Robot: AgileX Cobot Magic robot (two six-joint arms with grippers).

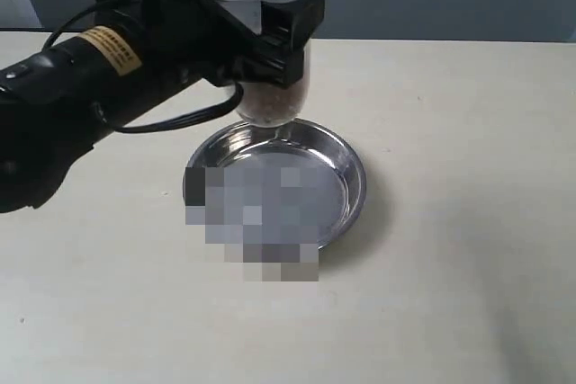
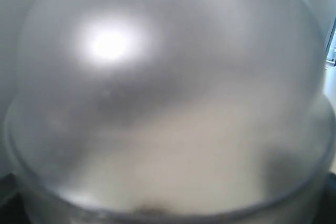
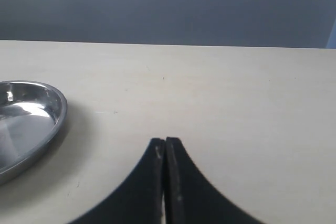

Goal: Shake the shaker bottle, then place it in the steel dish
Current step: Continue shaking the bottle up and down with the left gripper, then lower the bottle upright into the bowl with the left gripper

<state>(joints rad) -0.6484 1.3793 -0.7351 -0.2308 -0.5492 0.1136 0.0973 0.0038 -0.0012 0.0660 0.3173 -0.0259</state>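
The shaker bottle (image 1: 270, 101) hangs in the air, held upright by my left gripper (image 1: 270, 47), whose black jaws are shut round its body. Its lower end, with brownish grains inside, hovers well above the steel dish (image 1: 346, 155). The bottle's top runs out of the exterior view. In the left wrist view the frosted dome of the shaker bottle (image 2: 168, 93) fills the picture and hides most of the jaws. My right gripper (image 3: 165, 142) is shut on nothing, low over the table, with the steel dish (image 3: 50, 114) off to one side.
The pale table (image 1: 468, 249) stretches around the dish with nothing else on it. A dark grey wall (image 3: 168, 3) stands behind its far edge. The left arm and its cable (image 1: 171, 123) reach in over the table's left side.
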